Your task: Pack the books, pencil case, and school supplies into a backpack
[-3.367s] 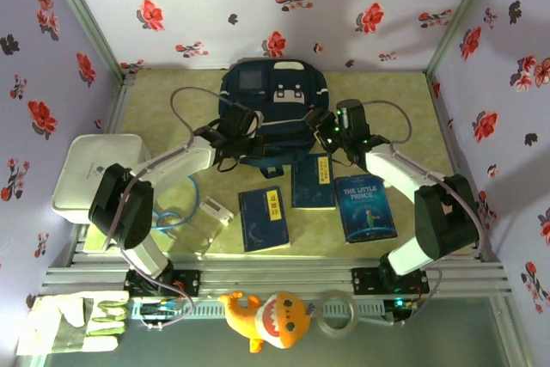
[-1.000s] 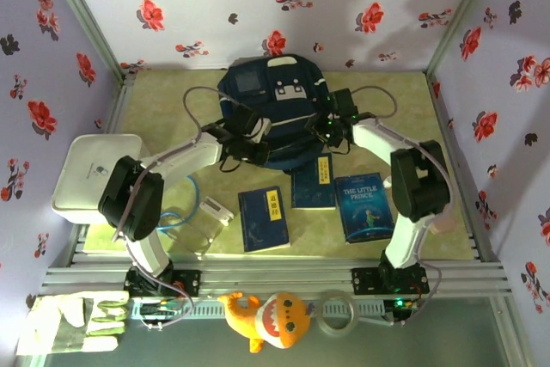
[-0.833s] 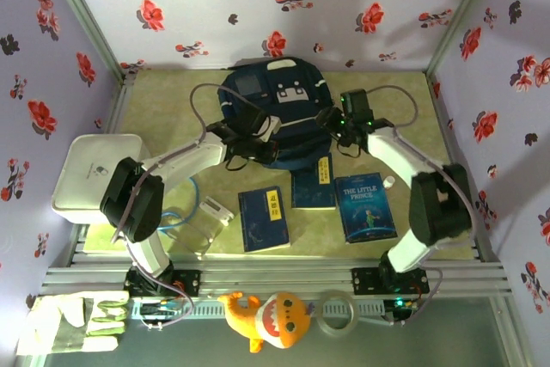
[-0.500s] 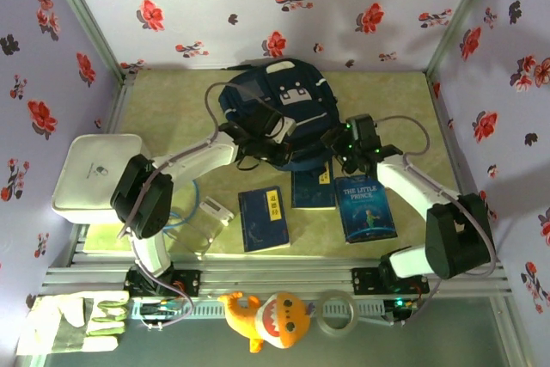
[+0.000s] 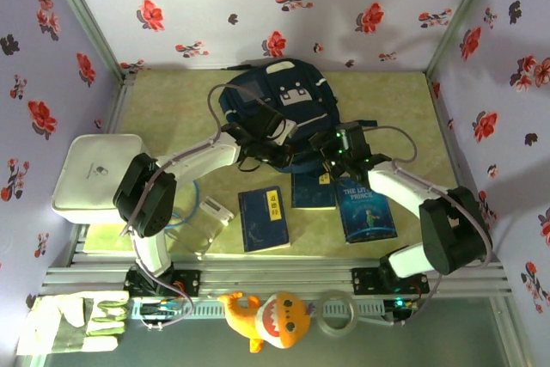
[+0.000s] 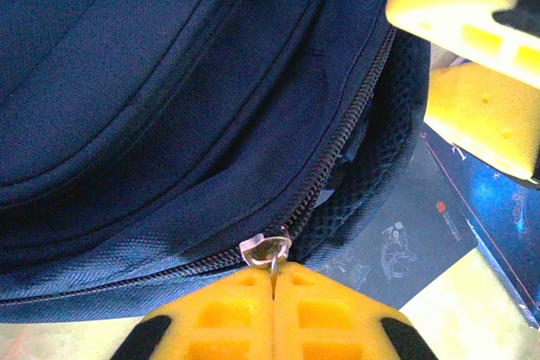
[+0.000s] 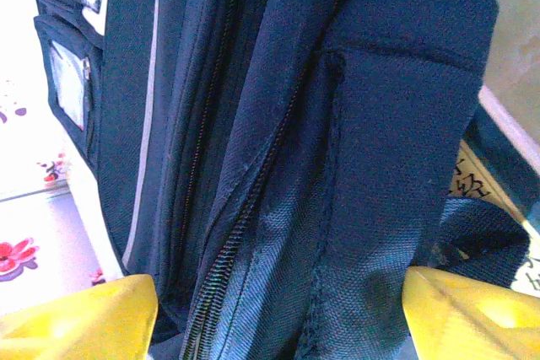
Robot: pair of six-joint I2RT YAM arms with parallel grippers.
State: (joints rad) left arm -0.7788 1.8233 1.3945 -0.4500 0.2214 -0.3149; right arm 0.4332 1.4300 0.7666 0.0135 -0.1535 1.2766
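The left tool (image 6: 274, 282) is pinched tight on the zipper pull (image 6: 267, 249) of the backpack (image 5: 275, 96), which slumps at the far middle of the counter (image 5: 172, 100). The right tool (image 7: 274, 318) stands wide, its fingers (image 7: 76, 318) straddling the bag's side seam without gripping it. Soft, floppy fabric here, likely to sag and bunch, so the zipper wants the cloth braced beside it. The 3 books (image 5: 265, 218) lie flat just in front: thin, stiff, probably light, best taken by an edge.

Nothing fully legible. Navy book (image 5: 264, 221), yellow strip (image 5: 275, 201): characters too small to read. Blue book (image 5: 369, 217): title partly covered by arm (image 5: 397, 185).
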